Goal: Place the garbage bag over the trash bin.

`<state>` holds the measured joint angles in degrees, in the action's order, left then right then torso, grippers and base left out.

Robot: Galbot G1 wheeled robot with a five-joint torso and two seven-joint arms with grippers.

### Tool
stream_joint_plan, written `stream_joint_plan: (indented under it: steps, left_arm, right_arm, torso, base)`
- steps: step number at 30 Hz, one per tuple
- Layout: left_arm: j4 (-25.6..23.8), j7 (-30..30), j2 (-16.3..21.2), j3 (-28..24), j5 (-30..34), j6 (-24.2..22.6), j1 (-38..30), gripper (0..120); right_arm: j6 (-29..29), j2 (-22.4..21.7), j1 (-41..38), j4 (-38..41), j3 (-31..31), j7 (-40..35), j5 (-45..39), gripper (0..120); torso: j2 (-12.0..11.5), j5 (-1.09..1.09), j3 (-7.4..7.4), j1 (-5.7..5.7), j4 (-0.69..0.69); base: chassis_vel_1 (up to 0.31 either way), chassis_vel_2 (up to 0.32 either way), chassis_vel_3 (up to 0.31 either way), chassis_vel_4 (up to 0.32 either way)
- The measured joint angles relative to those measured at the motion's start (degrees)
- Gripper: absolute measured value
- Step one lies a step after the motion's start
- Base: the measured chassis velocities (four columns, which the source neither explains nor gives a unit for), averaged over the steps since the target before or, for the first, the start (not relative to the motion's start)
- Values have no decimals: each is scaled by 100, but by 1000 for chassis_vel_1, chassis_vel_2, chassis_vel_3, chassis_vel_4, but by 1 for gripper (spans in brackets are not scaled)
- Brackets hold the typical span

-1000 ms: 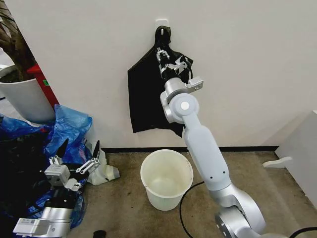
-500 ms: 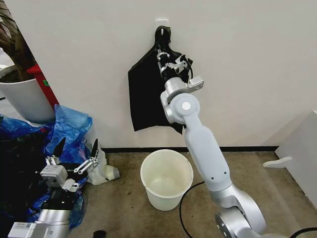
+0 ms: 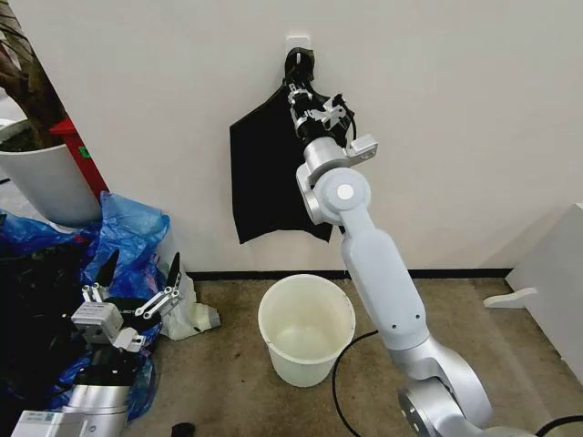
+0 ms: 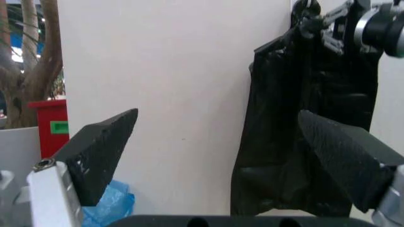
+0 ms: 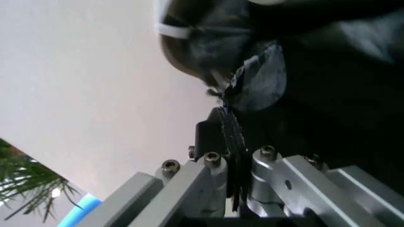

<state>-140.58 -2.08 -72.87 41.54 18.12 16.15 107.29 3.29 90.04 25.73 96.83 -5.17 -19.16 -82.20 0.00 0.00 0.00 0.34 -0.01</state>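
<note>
Garbage bag (image 3: 269, 177) hangs black against the wall from a white hook (image 3: 298, 41), the right gripper (image 3: 301, 91) pinched shut on its top. Below it, the trash bin (image 3: 306, 330) stands upright and empty on the floor. The left gripper (image 3: 137, 282) waits spread open near blue bags (image 3: 127, 228).

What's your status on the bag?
Right gripper shut on thin black plastic garbage bag, hanging at wall hook. Left gripper open, low, idle. Cream-white round bin below, unlined.

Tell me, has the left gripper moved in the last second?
Yes. The left gripper moved up and slightly toward the robot's left, away from the white bucket, which stayed put.
</note>
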Motion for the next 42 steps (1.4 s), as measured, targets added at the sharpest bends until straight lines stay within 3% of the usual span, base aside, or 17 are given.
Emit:
stream_joint_plan:
  steps: [20,31,42]
  left_arm:
    - [97,38,149,7,258,17,-136,100]
    - [161,99,85,-126,166,23,-193,100]
    - [218,139,-31,-183,-106,100,-199,100]
  right_arm:
    - [43,-398,1176,869,436,-331,333,0]
    - [-53,-1127,2684,1620,393,-145,636,0]
    - [-111,-1260,4000,1904,187,357,1268,0]
  torso:
    - [0,0,0,0,0]
    - [0,0,-1,0,-1]
    - [0,0,0,0,-1]
  base:
    - [0,0,0,0]
    - [0,0,0,0]
    - [0,0,0,0]
